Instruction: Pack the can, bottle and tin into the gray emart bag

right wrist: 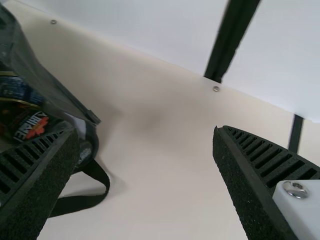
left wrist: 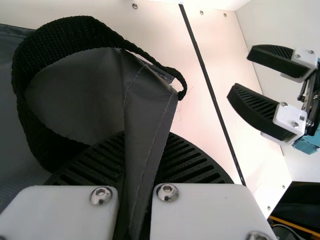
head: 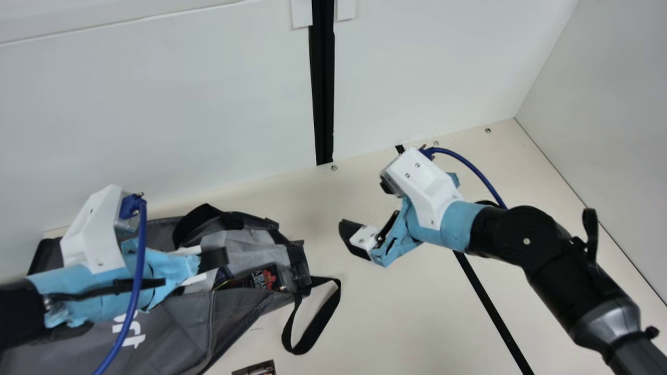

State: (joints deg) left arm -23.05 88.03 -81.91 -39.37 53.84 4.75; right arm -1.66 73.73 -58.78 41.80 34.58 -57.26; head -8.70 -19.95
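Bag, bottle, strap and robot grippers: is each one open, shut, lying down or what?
Bag: open at the mouth.
Bottle: lying in the bag.
Strap: hanging out in a loop.
Left gripper: shut, pinching the bag's edge.
Right gripper: open, holding nothing.
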